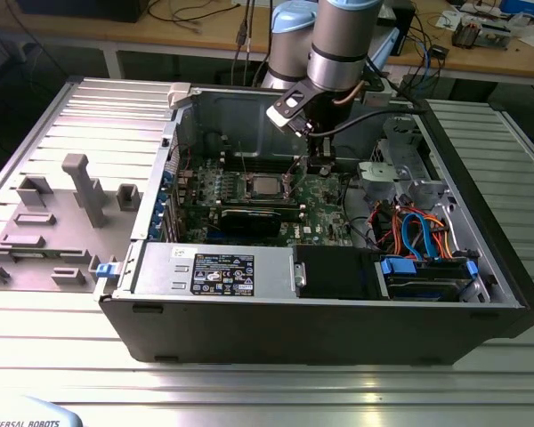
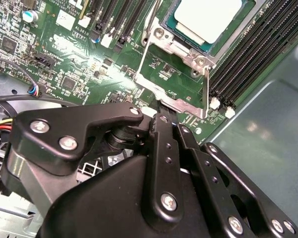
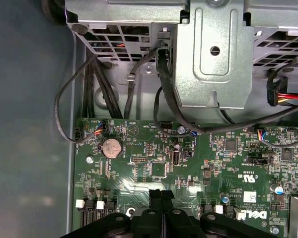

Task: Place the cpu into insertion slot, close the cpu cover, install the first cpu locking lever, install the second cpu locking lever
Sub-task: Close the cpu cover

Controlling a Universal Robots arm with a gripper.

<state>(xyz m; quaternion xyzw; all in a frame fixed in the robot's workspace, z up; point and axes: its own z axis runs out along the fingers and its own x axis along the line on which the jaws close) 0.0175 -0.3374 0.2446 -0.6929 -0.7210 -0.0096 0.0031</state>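
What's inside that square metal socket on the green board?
A silver-topped chip sits in the socket. The metal cover frame is swung open beside it, not over it. The socket's floor beneath the chip is hidden by the chip.

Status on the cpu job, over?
Shut pincer, tips at edge of the open cpu cover. In the insertion slot: cpu, seated. Nothing seen blocking the cover.

Top of cpu [image 2: 208,20]: smooth matt silver-grey metal. The cpu cover [image 2: 184,105]: thin shiny metal. The motherboard [image 3: 139,144]: glossy green. The gripper [image 2: 170,121]: matt black, w/ bright metal screws. The drive cage [image 3: 213,49]: dull grey sheet metal.
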